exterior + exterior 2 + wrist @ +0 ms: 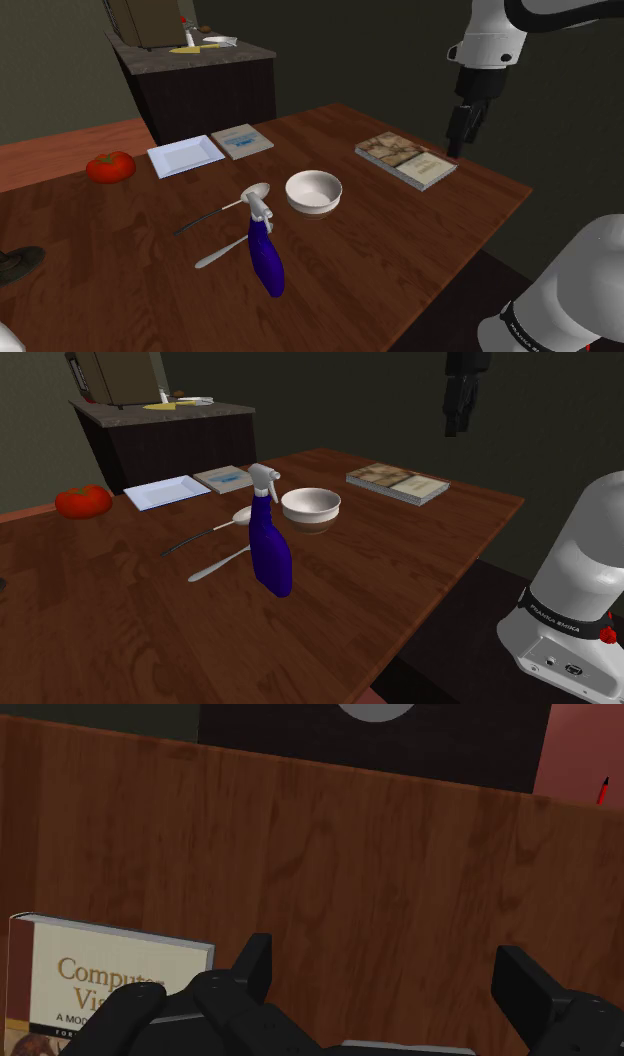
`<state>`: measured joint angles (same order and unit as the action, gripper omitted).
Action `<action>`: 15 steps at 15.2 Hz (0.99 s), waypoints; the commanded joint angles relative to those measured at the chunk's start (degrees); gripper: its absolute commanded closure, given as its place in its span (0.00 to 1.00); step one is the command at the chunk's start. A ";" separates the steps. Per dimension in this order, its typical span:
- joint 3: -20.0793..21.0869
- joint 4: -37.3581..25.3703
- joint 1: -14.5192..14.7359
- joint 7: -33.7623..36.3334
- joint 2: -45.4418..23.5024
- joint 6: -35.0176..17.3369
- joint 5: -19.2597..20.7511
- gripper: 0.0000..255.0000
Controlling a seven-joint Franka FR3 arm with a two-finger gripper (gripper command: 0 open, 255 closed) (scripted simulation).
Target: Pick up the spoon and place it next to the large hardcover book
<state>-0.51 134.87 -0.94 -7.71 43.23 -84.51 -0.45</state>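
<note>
End effector (456, 140) hung w/ fingers apart, nothing between them, beside the large hardcover book (405, 160) by the worktop (400, 235) edge nearest the stand. Spoon (255, 191) lay mid-worktop, bowl end just beside the white bowl (313, 191), w/ an upright blue spray bottle (265, 250) and a second, paler utensil (222, 253) close by. Best approach, IMO: come straight down, fingers set across the dark handle approx. halfway along, clear of the bottle's head, then close.
</note>
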 commanded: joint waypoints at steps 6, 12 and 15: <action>5.00 0.42 1.59 6.30 -5.54 -5.90 -3.97 0.00; 10.73 -1.55 3.15 13.50 -14.38 -12.97 -7.35 0.00; 13.40 -3.56 3.77 17.09 -19.56 -16.30 -8.26 0.00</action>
<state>11.92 132.73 2.65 8.00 25.98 -99.80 -8.45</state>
